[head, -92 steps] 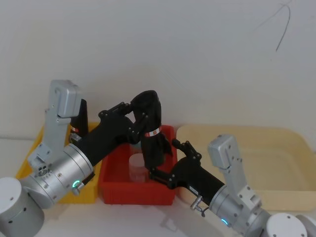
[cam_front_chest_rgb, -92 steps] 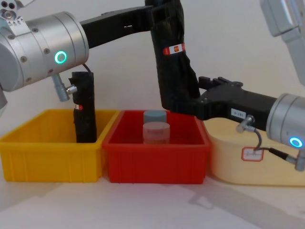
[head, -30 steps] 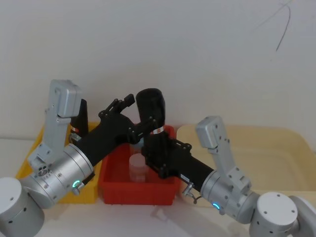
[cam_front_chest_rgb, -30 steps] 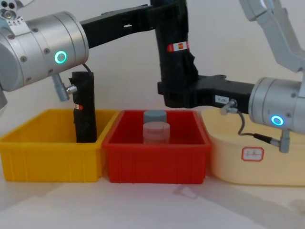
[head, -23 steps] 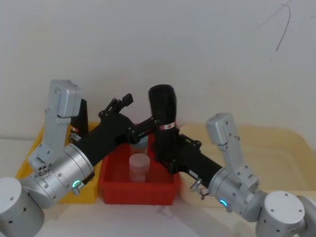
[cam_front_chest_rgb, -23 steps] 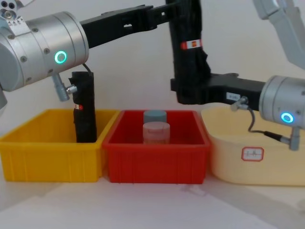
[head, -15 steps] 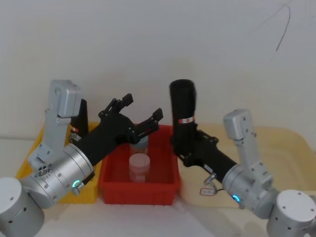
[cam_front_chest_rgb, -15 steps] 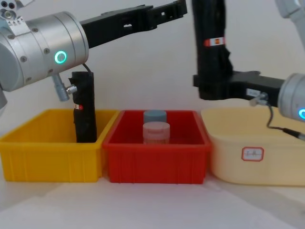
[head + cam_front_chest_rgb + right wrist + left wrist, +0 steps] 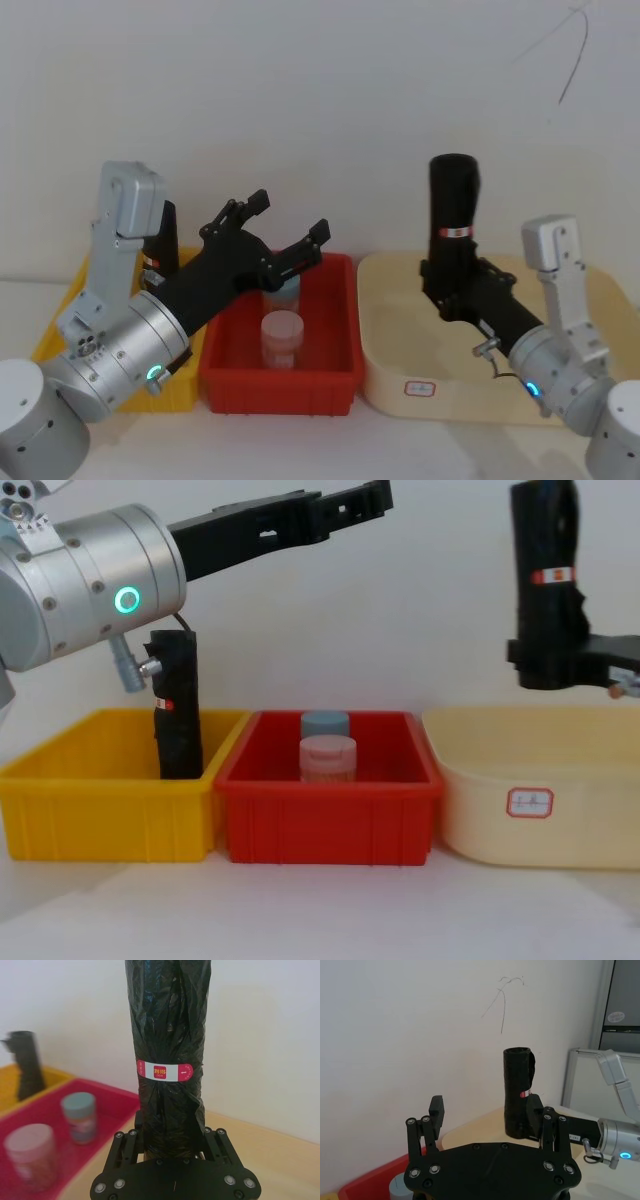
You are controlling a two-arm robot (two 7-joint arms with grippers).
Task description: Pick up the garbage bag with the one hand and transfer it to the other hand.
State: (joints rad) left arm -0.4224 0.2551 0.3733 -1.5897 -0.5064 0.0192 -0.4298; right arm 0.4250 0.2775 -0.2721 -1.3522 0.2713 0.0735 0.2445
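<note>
Right gripper (image 9: 455, 290), on the arm with the blue ring light, is clamped on the lower end of the garbage bag (image 9: 453, 205). Its black fingers (image 9: 126, 1141) press against both sides of the roll's base. The bag stands upright with its long axis vertical. Its crumpled top end points straight up and its bottom end sits down between the fingers. A white-and-red label band (image 9: 165, 1071) circles the roll about midway up, above the grip. In the chest view the bag (image 9: 545, 540) hangs in the air above the beige tub (image 9: 480, 810) without touching it, and the gripper (image 9: 545, 665) sits above the tub's rim. From the head view the roll is over the tub's left rear part.

Left of the tub, just beside it, is a red bin (image 9: 330, 385). It holds two jars, a pinkish one (image 9: 328, 758) in front and one with a grey-blue lid (image 9: 325, 723) right behind it. Next to that bin on the left is a yellow bin (image 9: 100, 810), where a second black roll (image 9: 178, 705) with a small red sticker stands upright.

Left gripper (image 9: 290, 217), on the arm with the teal ring light, is raised over the back of the red bin, well apart from the bag. Its fingers (image 9: 437, 1107) are spread wide with nothing between them, and from its wrist camera the bag (image 9: 517, 1090) stands off in the distance ahead.
</note>
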